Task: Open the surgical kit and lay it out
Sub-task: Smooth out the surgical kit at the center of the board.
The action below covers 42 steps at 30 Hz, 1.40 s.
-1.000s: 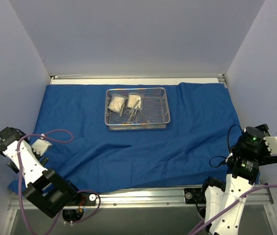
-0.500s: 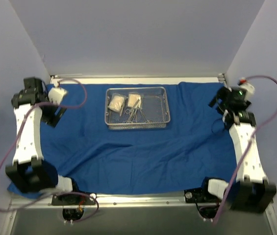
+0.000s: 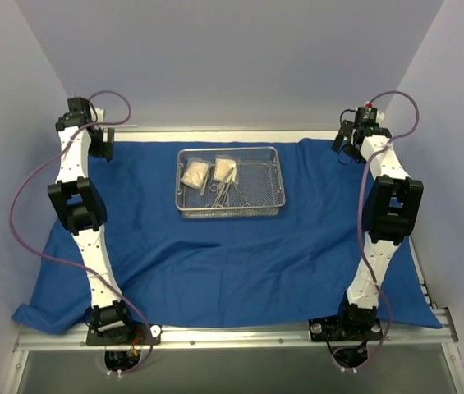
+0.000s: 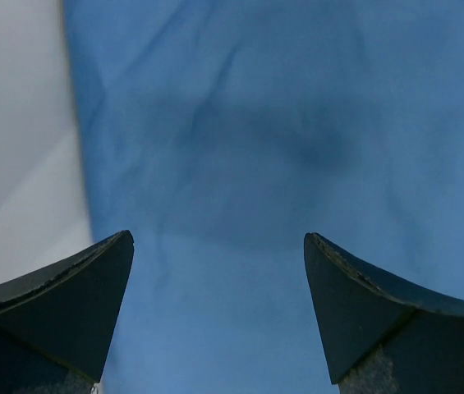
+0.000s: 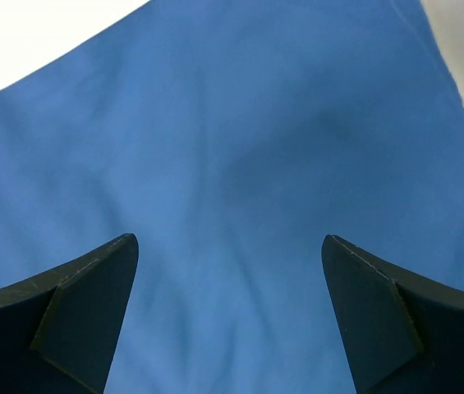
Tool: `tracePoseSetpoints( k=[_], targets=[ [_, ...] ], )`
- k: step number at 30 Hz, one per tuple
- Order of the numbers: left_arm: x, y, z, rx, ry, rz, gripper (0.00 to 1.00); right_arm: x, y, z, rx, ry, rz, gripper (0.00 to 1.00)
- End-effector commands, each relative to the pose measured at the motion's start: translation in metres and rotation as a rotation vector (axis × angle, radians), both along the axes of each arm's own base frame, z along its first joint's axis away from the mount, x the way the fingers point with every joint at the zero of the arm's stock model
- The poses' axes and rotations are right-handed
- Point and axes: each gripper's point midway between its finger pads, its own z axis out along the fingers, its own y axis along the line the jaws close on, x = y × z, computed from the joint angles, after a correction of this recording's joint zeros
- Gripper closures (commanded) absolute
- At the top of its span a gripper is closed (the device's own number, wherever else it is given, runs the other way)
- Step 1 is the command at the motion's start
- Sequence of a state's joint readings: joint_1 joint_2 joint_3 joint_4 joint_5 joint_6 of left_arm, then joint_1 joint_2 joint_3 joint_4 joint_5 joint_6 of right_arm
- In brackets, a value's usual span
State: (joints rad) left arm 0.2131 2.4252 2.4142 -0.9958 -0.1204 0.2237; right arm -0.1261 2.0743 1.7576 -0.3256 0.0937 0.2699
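The blue cloth wrap (image 3: pixel 240 246) lies spread open over the table. The wire-mesh steel tray (image 3: pixel 273 176) stands on it at the far middle, holding two white gauze packets (image 3: pixel 195 173) and silver clamps (image 3: pixel 230 191). My left gripper (image 3: pixel 103 148) is stretched to the cloth's far left corner, open and empty, with blue cloth (image 4: pixel 297 123) under its fingers. My right gripper (image 3: pixel 345 148) is stretched to the far right corner, open and empty over the cloth (image 5: pixel 240 164).
White walls close in the back and both sides. A bare white table strip (image 3: pixel 232 135) runs behind the cloth. The metal rail (image 3: pixel 232 332) with the arm bases lies at the near edge. Purple cables (image 3: pixel 26 222) hang by both arms.
Both arms have swung from the near corners out to the cloth's far corners. The cloth's near side corners now lie spread flat. The tray has not moved.
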Motion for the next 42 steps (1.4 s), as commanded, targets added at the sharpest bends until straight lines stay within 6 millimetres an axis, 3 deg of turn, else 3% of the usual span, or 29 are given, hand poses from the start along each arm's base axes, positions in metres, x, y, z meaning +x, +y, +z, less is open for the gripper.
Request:
tracePoseSetpoints(
  k=[1,3,4,6,7,9,12,13,15,16,17,18,19,20,21,25,28,30,31,33,35,39,42],
  targets=[
    [0.006,0.002,-0.023,-0.025,0.045,0.064,0.06,0.020,-0.022,-0.023,-0.037,0.059,-0.030,0.11],
    [0.007,0.001,-0.052,-0.023,0.100,0.050,0.06,0.025,-0.023,-0.041,-0.053,0.111,-0.016,0.11],
    [0.009,-0.002,-0.058,-0.009,0.112,0.019,0.06,0.032,-0.021,-0.060,-0.052,0.139,-0.006,0.11],
    [0.010,-0.001,-0.075,0.033,0.145,-0.001,0.06,0.030,-0.021,-0.082,-0.049,0.193,-0.002,0.11],
    [0.011,-0.006,-0.080,0.055,0.161,-0.037,0.06,0.027,-0.021,-0.103,-0.044,0.235,0.001,0.12],
    [0.011,-0.008,-0.093,0.074,0.186,-0.057,0.06,0.025,-0.020,-0.117,-0.040,0.265,0.006,0.14],
    [0.015,-0.012,-0.103,0.090,0.194,-0.102,0.01,0.021,-0.015,-0.134,-0.015,0.283,0.019,0.26],
    [0.016,-0.013,-0.106,0.089,0.197,-0.115,0.23,0.023,-0.014,-0.136,-0.004,0.273,0.027,0.39],
    [0.019,-0.016,-0.115,0.082,0.199,-0.128,0.38,0.021,-0.012,-0.142,0.009,0.279,0.031,0.53],
    [0.020,-0.015,-0.118,0.086,0.200,-0.135,0.59,0.023,-0.011,-0.143,0.017,0.269,0.034,0.66],
    [0.024,-0.013,-0.122,0.097,0.189,-0.131,0.82,0.024,-0.011,-0.142,0.019,0.264,0.030,0.71],
    [0.026,-0.007,-0.122,0.130,0.185,-0.121,0.94,0.027,-0.013,-0.141,0.021,0.252,0.028,0.78],
    [0.030,-0.002,-0.122,0.151,0.171,-0.115,0.97,0.032,-0.015,-0.139,0.023,0.233,0.022,0.90],
    [0.037,0.002,-0.126,0.172,0.151,-0.110,0.98,0.036,-0.015,-0.137,0.039,0.212,0.010,0.95],
    [0.047,0.006,-0.115,0.202,0.112,-0.104,0.98,0.039,-0.023,-0.133,0.052,0.187,-0.011,1.00],
    [0.080,0.009,-0.099,0.288,-0.009,-0.109,0.98,0.066,-0.044,-0.122,0.121,0.052,-0.094,1.00],
    [0.100,0.007,-0.081,0.340,-0.097,-0.115,0.98,0.088,-0.046,-0.112,0.167,-0.019,-0.110,1.00],
    [0.111,0.004,-0.071,0.325,-0.157,-0.117,0.98,0.096,-0.046,-0.121,0.180,-0.029,-0.126,1.00],
    [0.122,0.001,-0.059,0.315,-0.219,-0.117,0.97,0.108,-0.048,-0.107,0.181,-0.071,-0.128,1.00],
    [0.131,-0.003,-0.049,0.266,-0.284,-0.104,0.88,0.116,-0.048,-0.111,0.197,-0.090,-0.142,1.00],
    [0.140,-0.006,-0.036,0.233,-0.350,-0.107,0.80,0.128,-0.053,-0.095,0.185,-0.144,-0.148,1.00],
    [0.155,-0.001,-0.015,0.170,-0.471,-0.069,0.53,0.144,-0.066,-0.066,0.161,-0.248,-0.168,1.00],
    [0.163,0.007,0.003,0.164,-0.545,-0.048,0.44,0.145,-0.072,-0.050,0.156,-0.283,-0.173,1.00]
  ],
)
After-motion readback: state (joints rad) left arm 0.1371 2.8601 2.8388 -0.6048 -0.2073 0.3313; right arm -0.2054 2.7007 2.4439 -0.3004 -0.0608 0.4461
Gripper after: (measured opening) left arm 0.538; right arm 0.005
